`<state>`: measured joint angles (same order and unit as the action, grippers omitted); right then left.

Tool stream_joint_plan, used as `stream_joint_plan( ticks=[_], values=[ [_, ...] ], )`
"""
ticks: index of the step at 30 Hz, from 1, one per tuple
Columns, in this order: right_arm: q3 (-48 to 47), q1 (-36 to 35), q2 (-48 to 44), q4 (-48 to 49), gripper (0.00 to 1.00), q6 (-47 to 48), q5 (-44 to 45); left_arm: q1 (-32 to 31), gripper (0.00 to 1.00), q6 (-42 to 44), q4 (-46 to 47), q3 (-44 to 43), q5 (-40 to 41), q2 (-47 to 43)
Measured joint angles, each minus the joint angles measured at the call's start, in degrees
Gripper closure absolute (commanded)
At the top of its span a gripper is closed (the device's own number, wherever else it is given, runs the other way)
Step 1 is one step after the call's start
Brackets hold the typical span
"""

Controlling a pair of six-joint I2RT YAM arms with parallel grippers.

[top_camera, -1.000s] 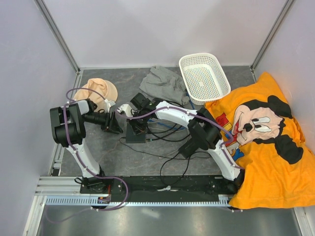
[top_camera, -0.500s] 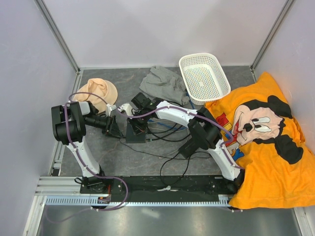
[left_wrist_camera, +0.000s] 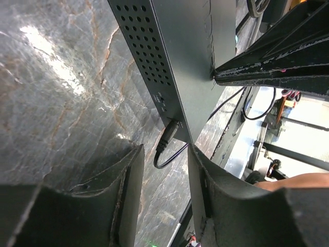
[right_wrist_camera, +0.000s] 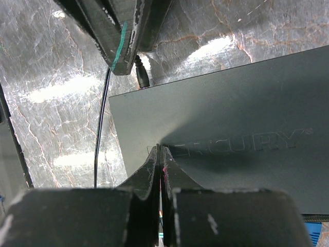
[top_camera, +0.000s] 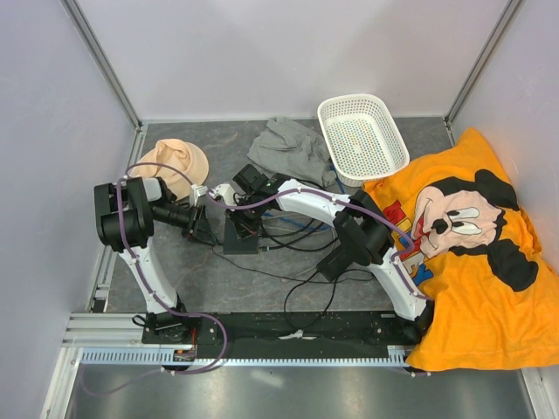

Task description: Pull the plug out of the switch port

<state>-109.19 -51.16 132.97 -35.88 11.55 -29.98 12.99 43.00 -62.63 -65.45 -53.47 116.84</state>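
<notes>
Plug (left_wrist_camera: pixel 167 138) unseen from above, by switch (top_camera: pixel 241 237) mid-table; left wrist: seated in switch's end between spread fingers of left gripper (left_wrist_camera: pixel 164 164), ungripped; right wrist: right gripper (right_wrist_camera: pixel 160 157) pressed together on switch top, risk of switch dragging along on a slip there.

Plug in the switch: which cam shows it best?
Left wrist. The plug sits in the switch side wall, centred between the open left gripper fingers, cord looping away. Right wrist catches only its rear end past the switch's edge, beside a left finger. Top external: too small, crowded by both arms.
</notes>
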Motion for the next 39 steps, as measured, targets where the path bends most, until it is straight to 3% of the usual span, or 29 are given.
stream_joint_plan(
  ticks=[19,39],
  values=[
    [0.04,0.00,0.00,0.07,1.00,0.00,0.04,-1.44,0.53,3.67,-5.07,-3.58,-0.81,4.28],
    [0.02,0.00,0.02,0.07,1.00,-0.02,0.04,-2.60,0.62,3.28,-6.03,-5.42,-2.27,6.91]
  ],
)
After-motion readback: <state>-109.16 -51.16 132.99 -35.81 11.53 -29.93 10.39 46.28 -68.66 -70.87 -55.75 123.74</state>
